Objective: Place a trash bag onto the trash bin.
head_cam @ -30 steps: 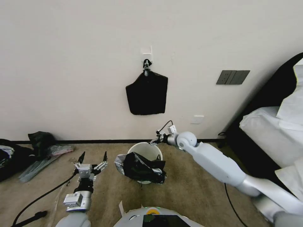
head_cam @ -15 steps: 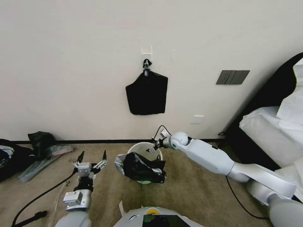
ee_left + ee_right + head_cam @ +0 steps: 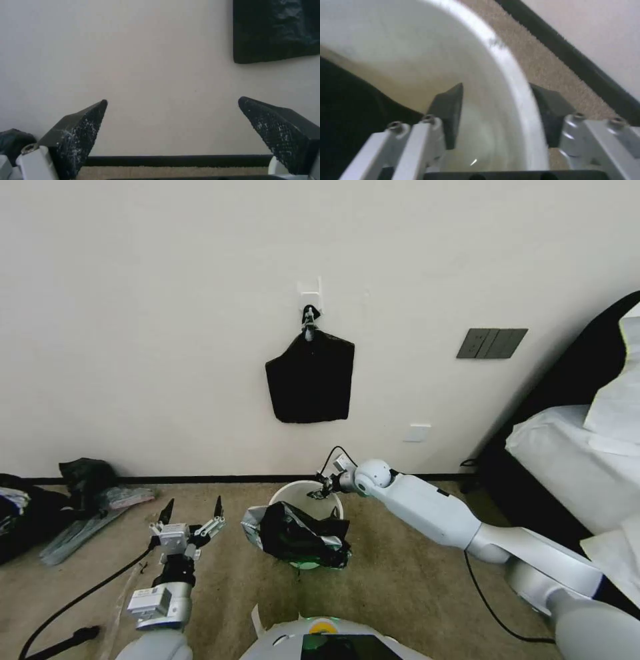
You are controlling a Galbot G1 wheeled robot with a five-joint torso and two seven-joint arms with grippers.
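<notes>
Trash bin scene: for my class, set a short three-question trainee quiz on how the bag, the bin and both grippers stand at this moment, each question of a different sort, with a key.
1. True or false: the trash bag fully lines the trash bin.
2. Multiple choice: the right gripper has its fingers
A. either side of the bin's far rim wall
B. closed on the bag
C. resting on the carpet
3. Fill in: the left gripper hangs over the carpet with its fingers ____.

Key
1. False: it is draped in a crumpled bunch over the near rim.
2. A: one finger inside, one outside, not yet closed.
3. Open.
</notes>
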